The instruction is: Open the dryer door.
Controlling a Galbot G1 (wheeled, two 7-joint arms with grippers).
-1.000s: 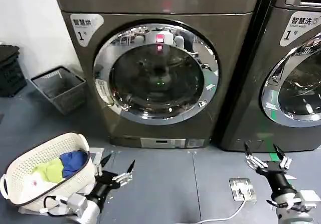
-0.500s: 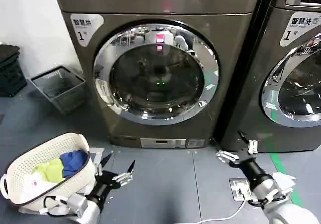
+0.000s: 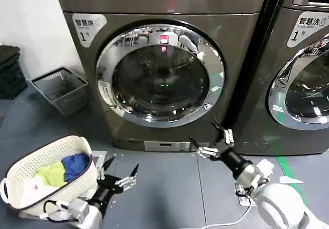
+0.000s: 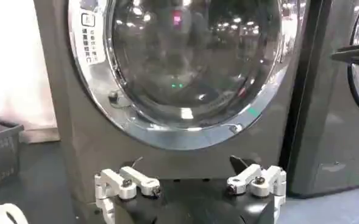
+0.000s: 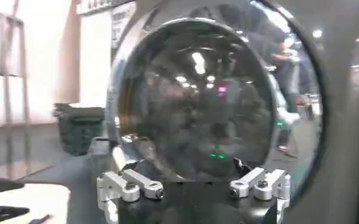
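Two grippers, both spread and empty. Right gripper (image 3: 215,140) sits low, just below the right edge of the large round dryer door with mirror-chrome rim and dark bulging glass (image 3: 160,75); door lies up and left of it, shut. Left gripper (image 3: 119,173) farther, low by the white laundry basket (image 3: 31,163).

Place: looked like a self-service laundry | Evidence: two large dark grey front-loading machines (image 3: 159,64) stood side by side, each with a numbered sticker, the right one reading "Smart wash" | cream plastic laundry basket of coloured clothes (image 3: 49,170) on the grey floor (image 3: 169,188) | empty grey mesh basket (image 3: 61,90) by the white wall (image 3: 31,23)
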